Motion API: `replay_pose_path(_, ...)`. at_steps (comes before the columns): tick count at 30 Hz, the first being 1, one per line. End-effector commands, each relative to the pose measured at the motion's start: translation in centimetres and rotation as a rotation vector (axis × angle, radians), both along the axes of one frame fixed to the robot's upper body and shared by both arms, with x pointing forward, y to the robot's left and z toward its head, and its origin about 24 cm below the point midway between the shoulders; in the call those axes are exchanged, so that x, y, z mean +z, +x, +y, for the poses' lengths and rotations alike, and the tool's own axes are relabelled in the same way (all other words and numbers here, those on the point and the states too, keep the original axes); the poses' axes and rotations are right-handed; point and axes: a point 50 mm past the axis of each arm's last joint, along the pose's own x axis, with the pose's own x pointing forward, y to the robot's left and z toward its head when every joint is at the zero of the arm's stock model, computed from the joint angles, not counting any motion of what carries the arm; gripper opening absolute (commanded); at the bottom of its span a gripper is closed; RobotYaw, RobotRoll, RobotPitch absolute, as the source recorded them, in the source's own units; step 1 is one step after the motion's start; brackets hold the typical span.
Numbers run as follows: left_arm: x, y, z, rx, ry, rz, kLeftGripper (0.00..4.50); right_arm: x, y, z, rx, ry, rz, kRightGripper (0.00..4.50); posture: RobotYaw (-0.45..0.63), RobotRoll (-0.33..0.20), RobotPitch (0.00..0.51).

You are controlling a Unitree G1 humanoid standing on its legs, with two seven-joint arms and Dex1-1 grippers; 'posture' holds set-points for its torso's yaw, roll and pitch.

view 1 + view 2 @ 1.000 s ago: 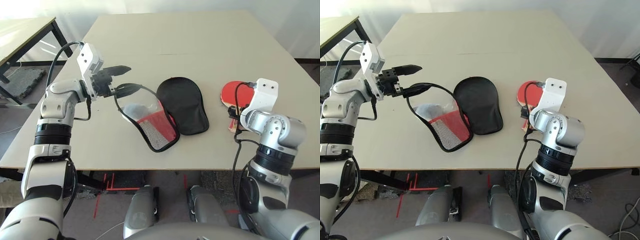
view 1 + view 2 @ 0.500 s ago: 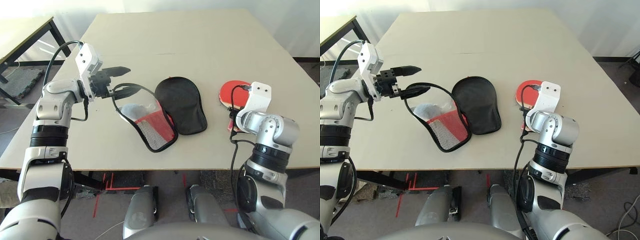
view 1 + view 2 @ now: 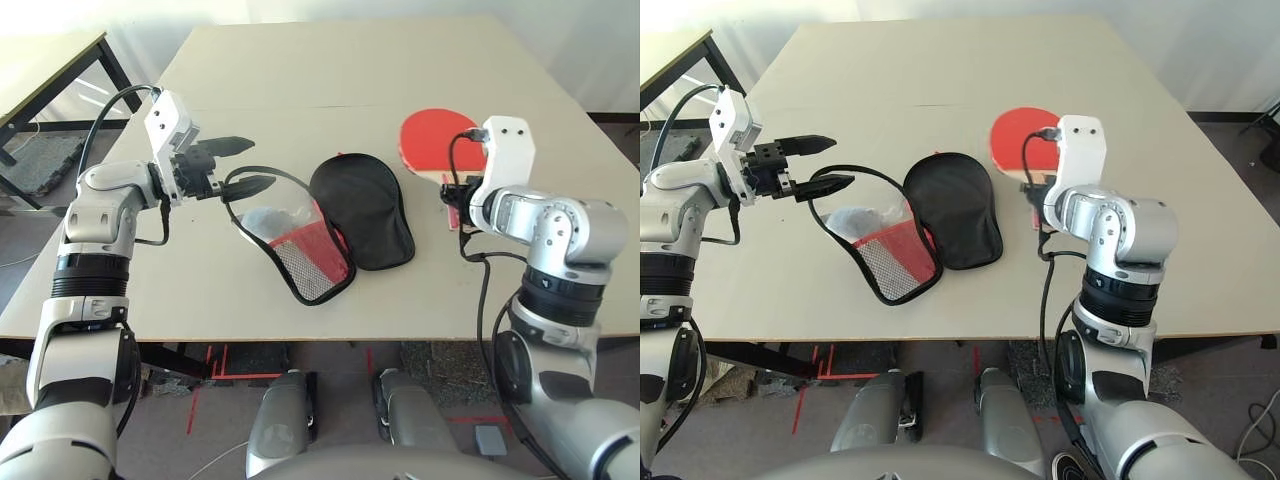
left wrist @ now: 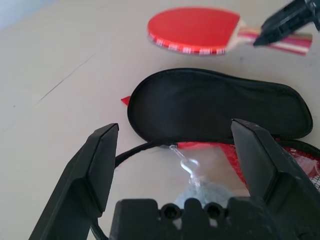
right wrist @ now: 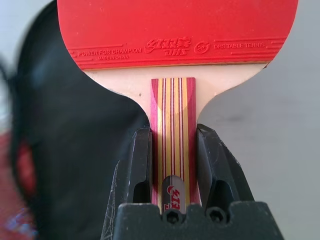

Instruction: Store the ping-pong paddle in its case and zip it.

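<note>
On the pale counter (image 3: 330,60), the case (image 3: 330,225) lies unzipped between both arms, while the paddle (image 3: 436,142) hangs beside it by the right jaws. Left wrist view: left jaws (image 4: 182,150) spread wide, just short of the case. Right wrist view: right jaws (image 5: 172,165) pinching the paddle's striped handle.

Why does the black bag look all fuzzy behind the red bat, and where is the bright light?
Right wrist view: focus sits on the ping-pong paddle, so the case behind it blurs. Left eye view: bright glare washes out the top-left corner, beyond the table.
</note>
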Motion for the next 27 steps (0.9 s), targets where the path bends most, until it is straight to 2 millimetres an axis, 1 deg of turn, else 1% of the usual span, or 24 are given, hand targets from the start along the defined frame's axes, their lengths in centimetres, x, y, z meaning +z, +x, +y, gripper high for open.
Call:
replay_pose_path(1,-0.1,-0.4,0.4,0.015,0.000,0.001,4.50,0.4,-0.3,1.4,0.036,0.015,-0.019,1.06,0.13,0.000,0.097)
replay_pose_path(5,-0.2,-0.6,0.3,0.013,0.003,0.003,4.50,-0.6,-0.1,2.6,0.048,0.028,0.028,1.06,0.15,0.000,0.095)
replay_pose_path(12,0.0,-0.9,0.6,0.034,0.002,-0.003,4.50,-1.9,0.1,3.0,0.063,0.002,0.075,1.06,0.17,0.000,0.088)
replay_pose_path(23,0.0,-1.4,0.9,0.060,-0.005,-0.008,4.50,-2.7,0.6,5.0,0.140,-0.032,0.093,1.06,0.21,0.000,0.087)
replay_pose_path(27,-0.1,-1.7,1.0,0.069,-0.007,-0.007,4.50,-2.9,0.6,5.3,0.146,-0.040,0.105,1.06,0.22,0.000,0.089)
